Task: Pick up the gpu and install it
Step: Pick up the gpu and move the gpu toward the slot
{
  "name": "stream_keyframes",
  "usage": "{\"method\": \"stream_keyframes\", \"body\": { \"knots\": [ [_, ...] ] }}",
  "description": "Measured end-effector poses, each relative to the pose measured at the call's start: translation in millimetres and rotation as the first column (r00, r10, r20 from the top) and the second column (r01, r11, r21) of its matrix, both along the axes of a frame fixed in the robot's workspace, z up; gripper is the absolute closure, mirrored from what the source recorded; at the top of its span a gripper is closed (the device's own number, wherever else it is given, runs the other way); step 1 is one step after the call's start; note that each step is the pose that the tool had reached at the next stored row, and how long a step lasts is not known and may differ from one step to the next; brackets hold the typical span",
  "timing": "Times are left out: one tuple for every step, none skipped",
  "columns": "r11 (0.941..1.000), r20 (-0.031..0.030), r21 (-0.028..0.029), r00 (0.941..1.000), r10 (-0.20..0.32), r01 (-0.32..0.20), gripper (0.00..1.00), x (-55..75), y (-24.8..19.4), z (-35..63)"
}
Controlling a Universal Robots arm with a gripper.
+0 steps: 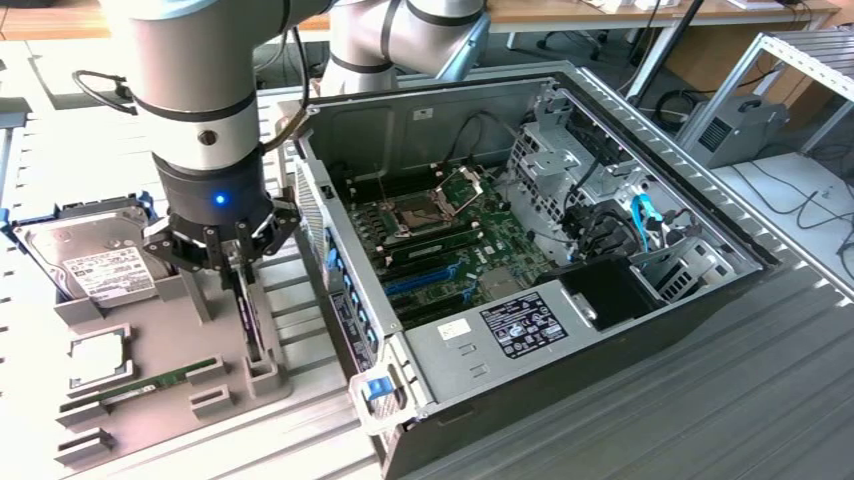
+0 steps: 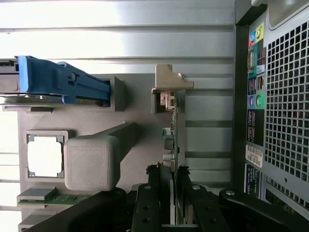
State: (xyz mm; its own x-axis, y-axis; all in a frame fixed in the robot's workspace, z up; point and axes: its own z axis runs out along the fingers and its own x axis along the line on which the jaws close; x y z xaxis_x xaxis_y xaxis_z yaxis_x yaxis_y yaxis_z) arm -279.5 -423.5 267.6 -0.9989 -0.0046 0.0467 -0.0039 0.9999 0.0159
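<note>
Upright in the grey plastic tray (image 1: 160,345), the thin green-board gpu (image 2: 175,121) seems light but fragile; the black gripper (image 2: 170,169) straddles its flat faces, whether clamped I cannot tell.

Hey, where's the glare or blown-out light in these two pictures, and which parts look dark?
Wrist view: the ribbed table is washed out to white, the square chip glares white, and the gripper at the gpu looks dark. Exterior view: harsh, uneven light, the table at left blown out to white; a blue lamp glows on the arm, and the computer case is dimmer inside.
</note>
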Motion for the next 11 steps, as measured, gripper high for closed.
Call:
{"method": "stream_keyframes", "body": {
  "knots": [
    [1.0, 0.0, 0.0, 1.0, 0.0, 0.0, 0.73, 0.0, 0.0, 0.7],
    [1.0, 0.0, 0.0, 1.0, 0.0, 0.0, 0.73, 0.0, 0.0, 1.4],
    [1.0, 0.0, 0.0, 1.0, 0.0, 0.0, 0.73, 0.0, 0.0, 2.1],
    [1.0, 0.0, 0.0, 1.0, 0.0, 0.0, 0.73, 0.0, 0.0, 2.8],
    [1.0, -0.0001, 0.0, 1.0, 0.0, 0.0, 0.73, 0.0, 0.0, 3.5],
    [1.0, 0.0, 0.0, 1.0, 0.0, 0.0, 0.73, 0.0, 0.0, 4.1],
    [1.0, -0.0001, 0.0, 1.0, 0.0, 0.0, 0.73, 0.0, 0.0, 4.9],
    [1.0, -0.0001, 0.0, 1.0, 0.0, 0.0, 0.73, 0.0, 0.0, 5.5],
    [1.0, -0.0001, 0.0, 1.0, 0.0, 0.0, 0.73, 0.0, 0.0, 6.2],
    [1.0, 0.0, 0.0, 1.0, 0.0, 0.0, 0.73, 0.0, 0.0, 7.8],
    [1.0, -0.0001, 0.0, 1.0, 0.0, 0.0, 0.73, 0.0, 0.0, 9.3]
  ]
}}
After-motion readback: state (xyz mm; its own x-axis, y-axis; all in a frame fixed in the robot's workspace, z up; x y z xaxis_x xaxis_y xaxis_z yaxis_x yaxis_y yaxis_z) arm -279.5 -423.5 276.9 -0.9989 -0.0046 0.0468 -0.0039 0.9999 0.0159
